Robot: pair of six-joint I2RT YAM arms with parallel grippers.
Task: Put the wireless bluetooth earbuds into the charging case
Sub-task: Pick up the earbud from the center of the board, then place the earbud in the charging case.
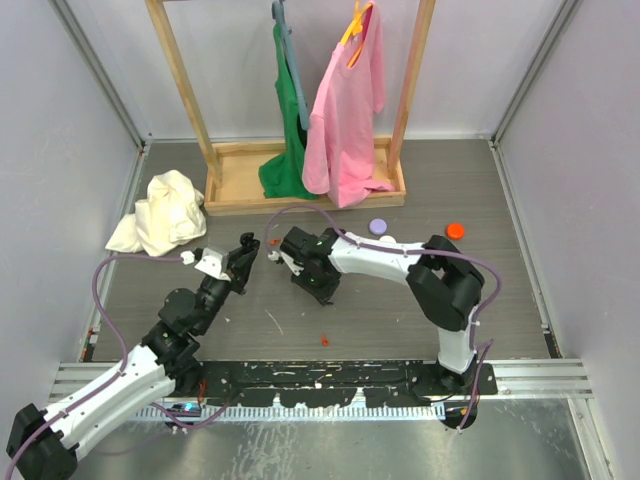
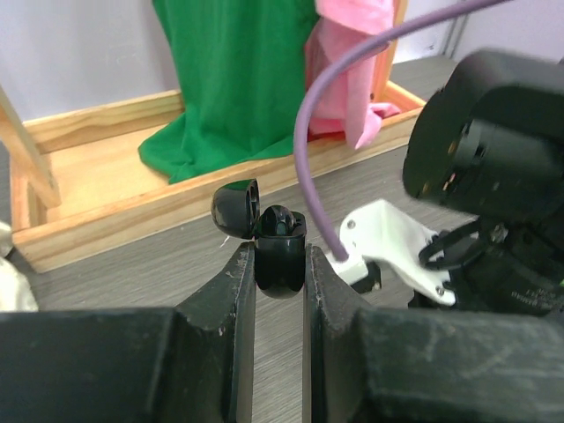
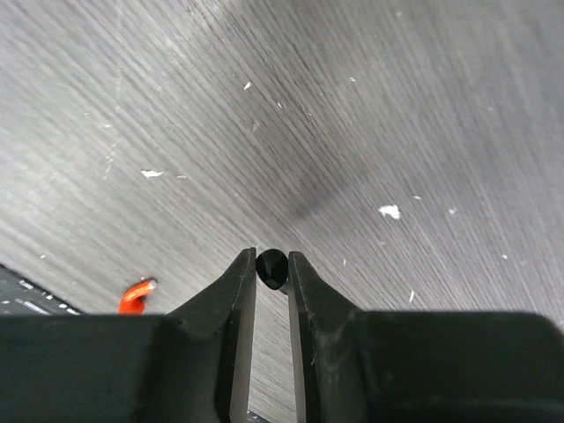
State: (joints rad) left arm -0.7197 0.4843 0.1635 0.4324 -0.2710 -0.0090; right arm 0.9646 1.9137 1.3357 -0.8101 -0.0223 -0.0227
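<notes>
My left gripper (image 2: pixel 279 264) is shut on a black charging case (image 2: pixel 280 256), held above the table with its round lid (image 2: pixel 236 207) flipped open to the left; one earbud (image 2: pixel 280 220) sits inside it. In the top view the left gripper (image 1: pixel 244 256) is at table centre-left. My right gripper (image 3: pixel 271 271) is shut on a small black earbud (image 3: pixel 272 268) at its fingertips, above the grey table. In the top view the right gripper (image 1: pixel 322 290) is just right of the left one, pointing down.
A wooden rack base (image 1: pixel 305 185) with a green garment (image 1: pixel 288 120) and a pink shirt (image 1: pixel 348 110) stands at the back. A cream cloth (image 1: pixel 160 213) lies at the left. A purple cap (image 1: pixel 379 226), an orange cap (image 1: pixel 455 230) and a small red piece (image 1: pixel 324 340) lie on the table.
</notes>
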